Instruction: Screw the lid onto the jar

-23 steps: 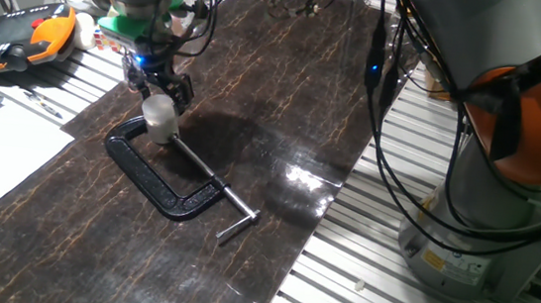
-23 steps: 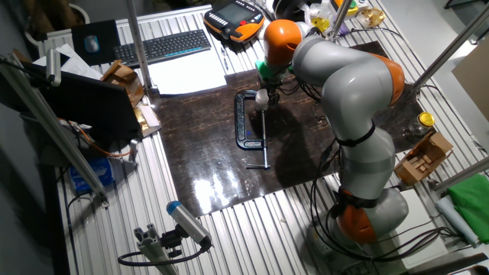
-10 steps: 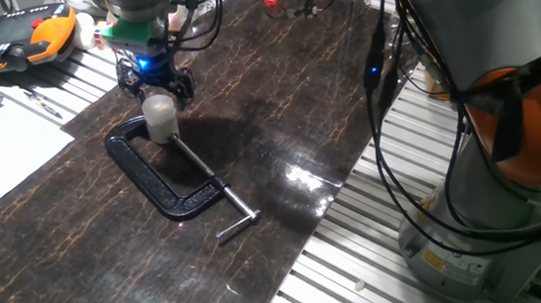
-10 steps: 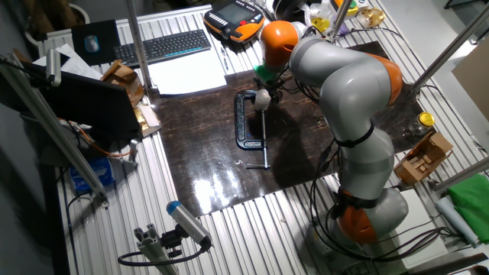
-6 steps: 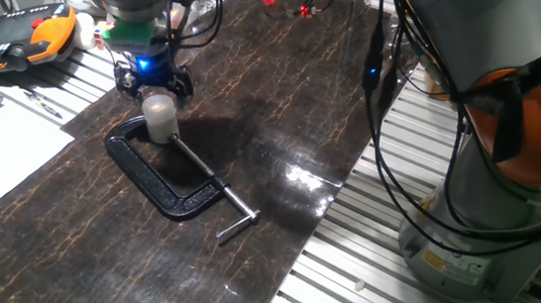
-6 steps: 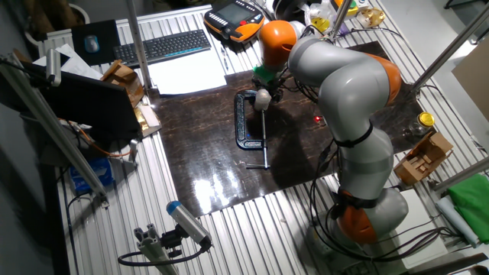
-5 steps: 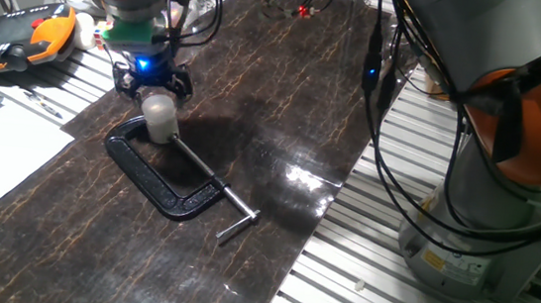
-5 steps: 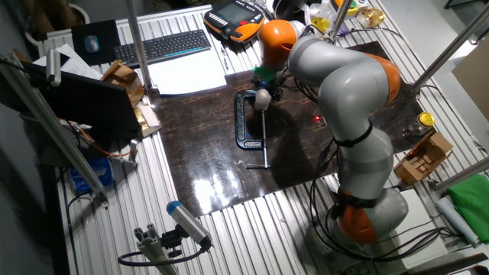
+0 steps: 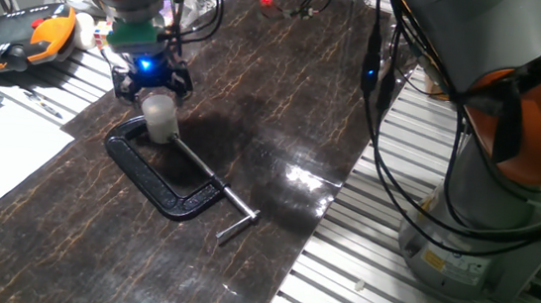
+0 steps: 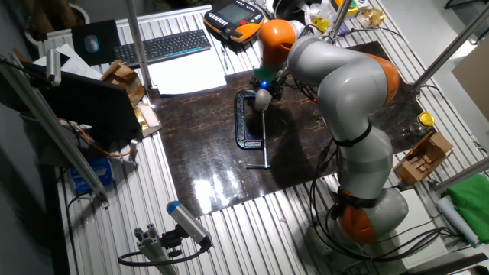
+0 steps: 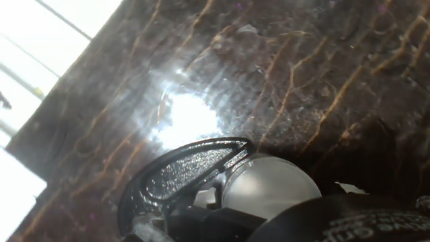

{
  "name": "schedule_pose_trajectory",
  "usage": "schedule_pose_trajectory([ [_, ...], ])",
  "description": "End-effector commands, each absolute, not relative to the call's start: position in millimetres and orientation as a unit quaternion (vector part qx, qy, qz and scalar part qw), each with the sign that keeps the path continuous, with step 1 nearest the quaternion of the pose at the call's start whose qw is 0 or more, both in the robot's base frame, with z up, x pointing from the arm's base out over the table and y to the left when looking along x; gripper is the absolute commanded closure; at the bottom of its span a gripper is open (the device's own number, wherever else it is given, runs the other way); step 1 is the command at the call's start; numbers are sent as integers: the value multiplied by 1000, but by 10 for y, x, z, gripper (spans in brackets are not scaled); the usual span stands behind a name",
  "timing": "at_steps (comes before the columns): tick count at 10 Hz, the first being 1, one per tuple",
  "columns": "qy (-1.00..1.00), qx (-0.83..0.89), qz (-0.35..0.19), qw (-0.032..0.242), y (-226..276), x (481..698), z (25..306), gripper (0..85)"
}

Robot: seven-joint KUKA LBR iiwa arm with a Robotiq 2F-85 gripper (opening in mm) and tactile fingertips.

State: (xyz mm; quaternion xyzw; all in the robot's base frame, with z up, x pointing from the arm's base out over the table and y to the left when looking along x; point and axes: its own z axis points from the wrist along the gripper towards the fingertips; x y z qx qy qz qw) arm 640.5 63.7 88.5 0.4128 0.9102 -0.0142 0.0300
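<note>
- hovering just above the small whitish translucent jar (image 9: 160, 118), the black two-finger gripper (image 9: 151, 79) sits directly over it, its blue light glowing.
- the jar stands upright inside the mouth of the black c-clamp (image 9: 162, 174), which lies flat on the dark marbled table (image 9: 285, 103); the other fixed view shows the same stack, gripper (image 10: 265, 82) over jar (image 10: 262, 98) at the clamp's (image 10: 246, 122) far end.
- the pale grey-white round lid (image 11: 267, 185) fills the lower part of the hand view, seen face-on; it appears to sit on top of the jar, though how far it is threaded cannot be told.
- the gripper's fingers look spread to either side above the lid, seemingly holding nothing, but whether they touch the lid is not clear from these views.
- the relation that matters: the jar's axis is vertical and runs straight up into the gripper, so any next move is, by my judgement, a short drop and a twist about that axis.
</note>
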Motion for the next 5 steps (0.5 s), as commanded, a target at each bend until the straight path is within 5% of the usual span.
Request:
schedule_pose_trajectory([
  [1, 952, 304, -10, 30, 640, 6402, 882, 0],
  [5, 980, 193, -8, 43, 665, 6397, 891, 0],
])
